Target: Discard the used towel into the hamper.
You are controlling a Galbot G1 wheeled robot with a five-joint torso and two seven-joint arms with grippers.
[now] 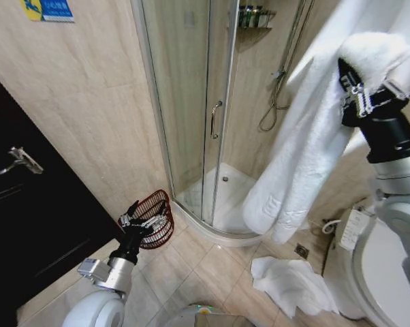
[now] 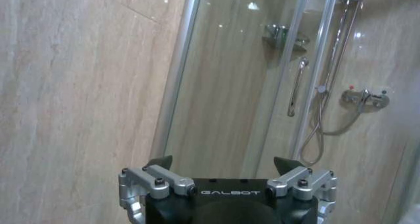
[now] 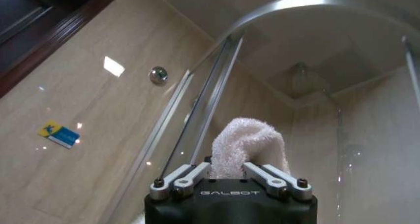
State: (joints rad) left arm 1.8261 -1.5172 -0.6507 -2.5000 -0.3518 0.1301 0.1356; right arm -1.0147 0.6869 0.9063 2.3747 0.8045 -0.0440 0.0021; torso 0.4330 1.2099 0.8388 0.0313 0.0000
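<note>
A curved glass shower enclosure stands in the corner, its door carrying a slim metal handle. Inside, a shower hose loops down the beige wall, and a shelf of bottles sits high up. The white shower tray has a small drain. To the left is a dark door with a lever handle. A blue and yellow sign is fixed to the wall. A white toilet sits at the right edge, on the tiled floor.
</note>
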